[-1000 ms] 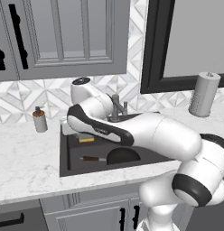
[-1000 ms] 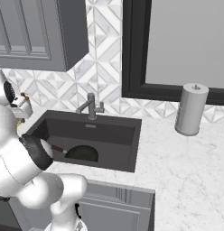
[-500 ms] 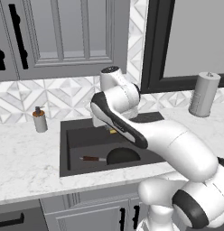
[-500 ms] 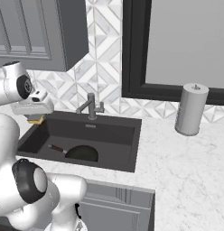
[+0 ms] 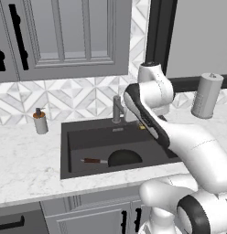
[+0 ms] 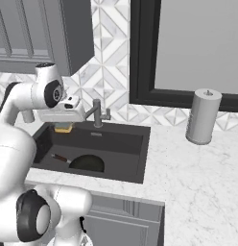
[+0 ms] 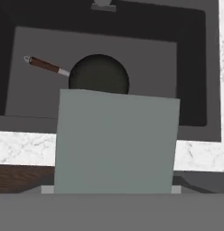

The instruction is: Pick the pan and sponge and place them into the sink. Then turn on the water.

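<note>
Since half a second earlier, the hand had been swung from the far-left rim of the sink [image 6: 140,158] toward the faucet [image 6: 97,113], the sponge being carried with it. In the right base view the gripper [image 6: 64,123] was seen just left of the faucet, above the back-left part of the basin, with the sponge [image 6: 64,127] clamped beneath the hand, its yellow body and green layer showing under the white housing. In the hand view a large pale grey-green block [image 7: 116,142], taken to be the sponge seen close up, was held at the fingers and hid them, so the grip was judged from the sponge hanging beneath the hand rather than from the fingertips. Below and beyond the gripper, the pan [image 7: 99,76] was found lying flat on the sink floor, its reddish-brown handle [image 7: 43,64] pointed away to the left in that view. In the left base view the pan [image 5: 124,158] was seen in the near part of the basin, below the arm. A paper towel roll [image 6: 203,116] stood well to the right of the gripper, and a small soap bottle [image 5: 40,121] on the counter [image 5: 24,164] to the left of the sink.
</note>
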